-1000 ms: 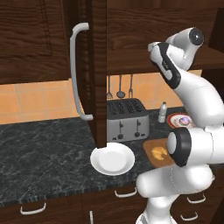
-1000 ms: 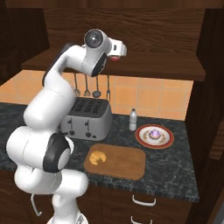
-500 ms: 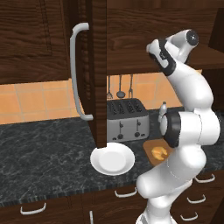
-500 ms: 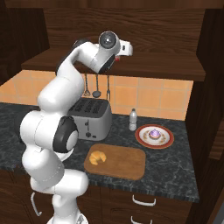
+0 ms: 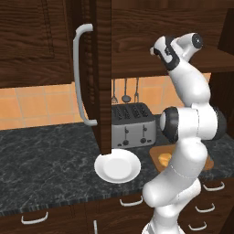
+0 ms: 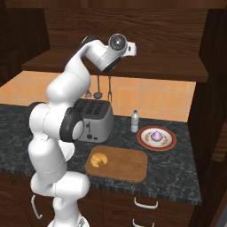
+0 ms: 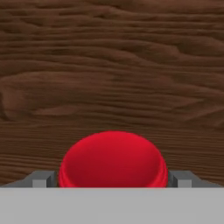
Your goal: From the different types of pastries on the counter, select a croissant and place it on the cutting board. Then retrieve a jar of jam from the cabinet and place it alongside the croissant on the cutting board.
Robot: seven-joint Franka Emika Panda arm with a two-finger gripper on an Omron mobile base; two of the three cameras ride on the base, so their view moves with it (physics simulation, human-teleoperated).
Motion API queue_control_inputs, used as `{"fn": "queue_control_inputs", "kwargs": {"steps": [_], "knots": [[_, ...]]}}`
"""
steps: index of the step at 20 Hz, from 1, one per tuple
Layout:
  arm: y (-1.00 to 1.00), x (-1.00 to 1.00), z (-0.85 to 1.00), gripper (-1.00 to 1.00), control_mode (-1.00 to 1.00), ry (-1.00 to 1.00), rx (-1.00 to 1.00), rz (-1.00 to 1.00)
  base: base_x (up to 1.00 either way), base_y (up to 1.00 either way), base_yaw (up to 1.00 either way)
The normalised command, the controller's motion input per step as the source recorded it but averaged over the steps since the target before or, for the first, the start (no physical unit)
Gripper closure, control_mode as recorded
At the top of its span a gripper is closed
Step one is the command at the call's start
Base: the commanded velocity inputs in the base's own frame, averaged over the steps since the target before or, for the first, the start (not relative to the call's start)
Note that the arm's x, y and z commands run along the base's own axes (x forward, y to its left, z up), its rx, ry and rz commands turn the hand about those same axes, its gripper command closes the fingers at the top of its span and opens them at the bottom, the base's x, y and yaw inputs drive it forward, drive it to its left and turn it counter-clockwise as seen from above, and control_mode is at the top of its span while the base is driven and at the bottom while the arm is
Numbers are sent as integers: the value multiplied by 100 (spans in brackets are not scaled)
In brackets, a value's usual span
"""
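Dark wooden cabinet (image 7: 112,65) backs the jar of jam (image 7: 113,159) between the gripper (image 7: 113,178) tips.

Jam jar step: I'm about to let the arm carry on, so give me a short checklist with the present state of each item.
1. Croissant on the cutting board: ok, it lies near the board's left end.
2. Free space on the board beside the croissant: ok, the right part is bare.
3. Cabinet door open: ok, it stands swung out edge-on.
4. Jar of jam between the fingers: ok, its red lid sits between both tips in the hand view.
5. Grip closed on the jar: cannot tell, contact is hidden.
6. Purple-topped pastry out of the way: ok, on its red-rimmed plate.
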Motion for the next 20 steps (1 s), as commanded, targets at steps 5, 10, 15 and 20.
{"fn": "queue_control_inputs", "kwargs": {"steps": [5, 10, 15, 20], "knots": [[-40, 3, 12, 100, -100, -1, 1, 7, 0, 0, 0], [-67, -72, 47, 100, -100, -4, 0, 1, 0, 0, 0], [-40, -100, 34, 100, -100, -19, 0, 0, 0, 0, 0], [-9, -100, 3, 100, -100, -23, -3, 4, 0, 0, 0]]}}
